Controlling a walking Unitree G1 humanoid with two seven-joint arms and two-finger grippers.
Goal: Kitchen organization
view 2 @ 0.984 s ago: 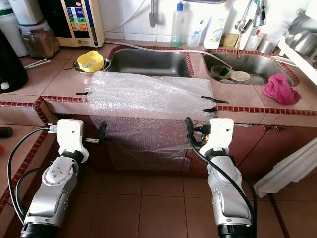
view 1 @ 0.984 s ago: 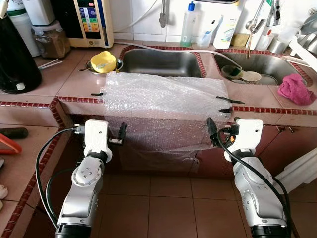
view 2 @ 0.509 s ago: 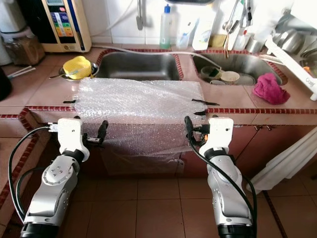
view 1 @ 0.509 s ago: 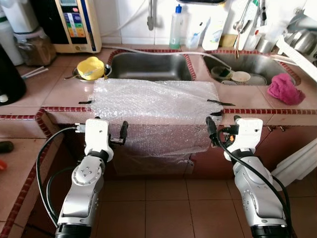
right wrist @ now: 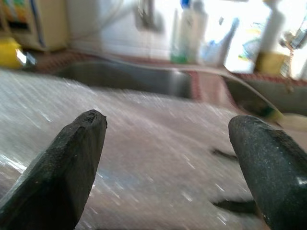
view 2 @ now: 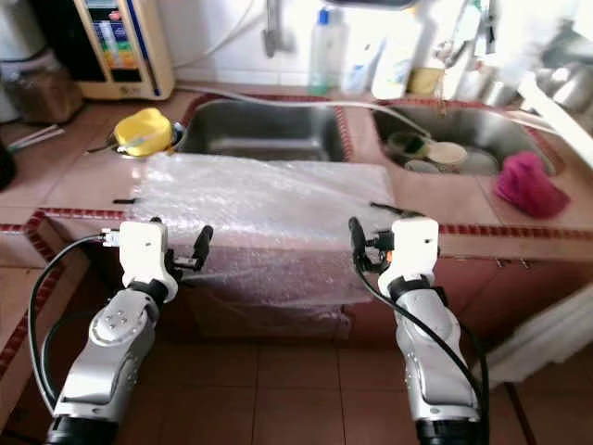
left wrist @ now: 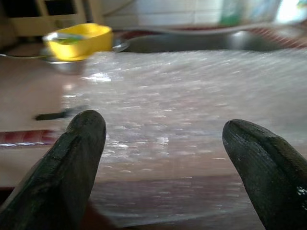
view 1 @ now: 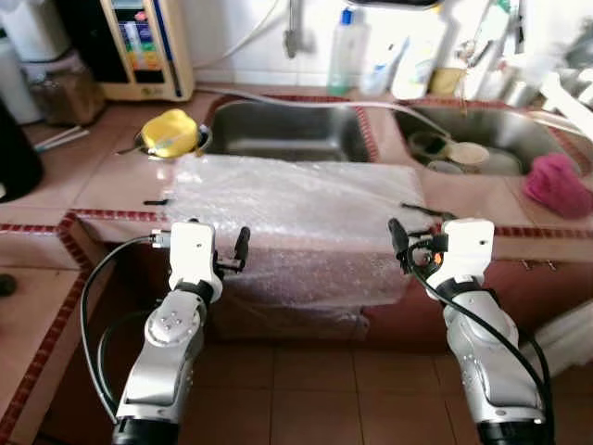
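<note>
The bubble wrap (view 1: 296, 209) drapes over the counter (view 1: 102, 176) edge at twelve o'clock, in front of the sink (view 1: 287, 130). Left gripper (view 1: 243, 248) and right gripper (view 1: 397, 239) hover spread wide, empty, near its hanging corners. It looks light, limp and slippery, so pinch those corners.

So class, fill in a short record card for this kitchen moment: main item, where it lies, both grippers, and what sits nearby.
main item: bubble wrap sheet
position: spread on the tiled counter, front edge hanging over
left gripper: open, at the hanging edge
right gripper: open, at the hanging edge
nearby: yellow bowl, double sink, pink cloth
</note>
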